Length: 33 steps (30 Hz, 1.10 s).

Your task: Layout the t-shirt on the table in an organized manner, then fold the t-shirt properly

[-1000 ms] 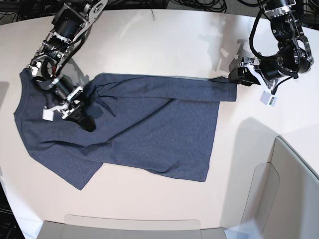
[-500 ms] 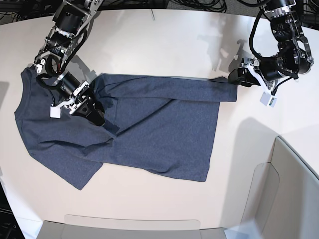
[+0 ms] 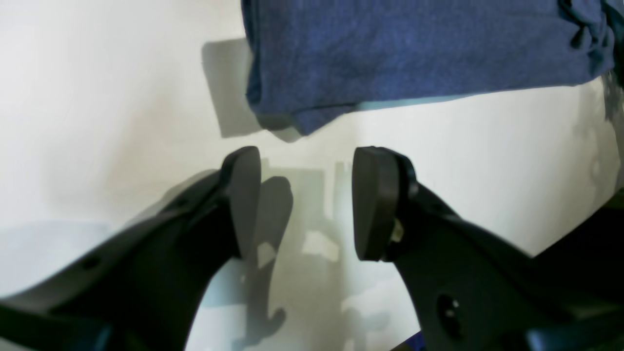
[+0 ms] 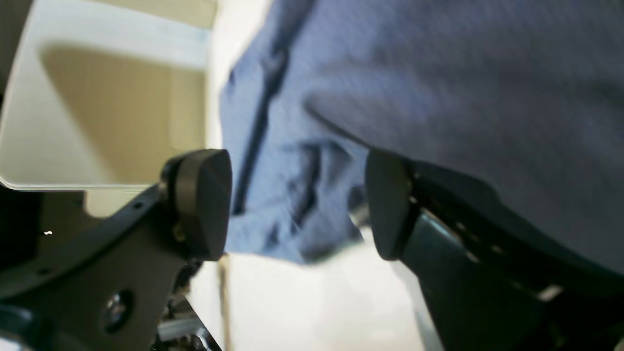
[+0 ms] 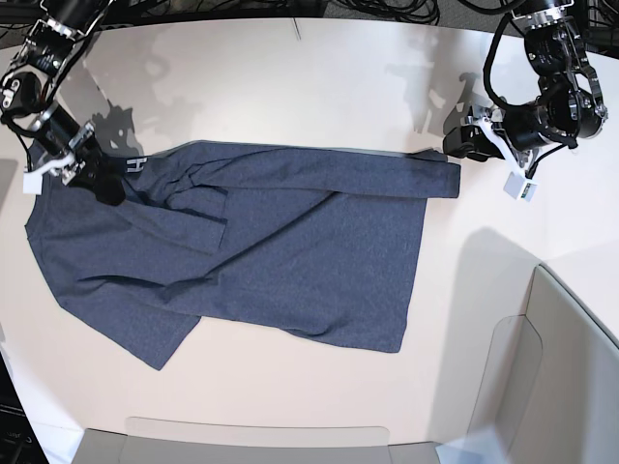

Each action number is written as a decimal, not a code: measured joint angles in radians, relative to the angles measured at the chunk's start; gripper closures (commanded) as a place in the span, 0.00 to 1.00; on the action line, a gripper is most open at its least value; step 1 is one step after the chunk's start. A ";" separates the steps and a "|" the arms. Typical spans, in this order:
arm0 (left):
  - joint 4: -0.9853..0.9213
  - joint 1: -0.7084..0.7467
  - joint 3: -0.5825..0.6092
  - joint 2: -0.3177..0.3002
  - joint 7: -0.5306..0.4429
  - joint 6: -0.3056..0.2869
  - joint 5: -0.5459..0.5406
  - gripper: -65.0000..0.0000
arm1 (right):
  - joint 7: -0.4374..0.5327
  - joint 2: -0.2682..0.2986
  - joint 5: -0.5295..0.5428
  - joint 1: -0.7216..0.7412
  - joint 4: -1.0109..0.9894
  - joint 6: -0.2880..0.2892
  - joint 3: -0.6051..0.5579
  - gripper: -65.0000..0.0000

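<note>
- Left gripper (image 3: pixel 304 200): fingers (image 3: pixel 243 195) spread apart, nothing between them. Bare table (image 3: pixel 487 156) shows through the gap.
- A folded corner of the t-shirt (image 3: pixel 414 48) lies just beyond the left fingertips, apart from them and flat on the table.
- In the base view the left gripper (image 5: pixel 456 145) sits just beside the shirt's upper corner at that view's right, at the end of the folded-over upper edge.
- Right gripper (image 4: pixel 297 204): fingers (image 4: pixel 202 200) parted, wide gap. Blue cloth of the t-shirt (image 4: pixel 438 97) fills the view behind and between the pads; neither pad touches it. Nothing is pinched.
- In the base view the right gripper (image 5: pixel 102 184) is well above the shirt's upper corner at that view's left, by the neck and sleeve area.
- T-shirt (image 5: pixel 242 251): lies across the middle of the table (image 5: pixel 319 77), plain side mostly up. Long axis runs across the base view from left to right; neck end at the left, hem end at the right.
- The upper edge is folded over into a long band. A small strip with white lettering shows beside the right gripper.
- The lower sleeve points down and toward the near table edge.
- The cloth is mostly flat, with creases near the left end.
- Pale translucent panels (image 5: pixel 542 367) stand at the near right corner, well apart from the shirt.
</note>
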 measured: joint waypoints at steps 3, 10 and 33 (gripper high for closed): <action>0.000 0.000 0.000 0.000 0.000 0.000 0.001 0.56 | 0.002 0.005 0.018 -0.044 0.078 0.000 -0.050 0.34; 0.000 0.000 0.000 0.000 -0.001 0.000 0.001 0.56 | -0.005 0.002 0.021 -0.132 0.180 0.001 0.059 0.34; 0.290 -0.134 0.352 -0.072 0.005 0.003 0.166 0.97 | -0.009 -0.057 -0.434 0.098 0.202 -0.010 0.159 1.00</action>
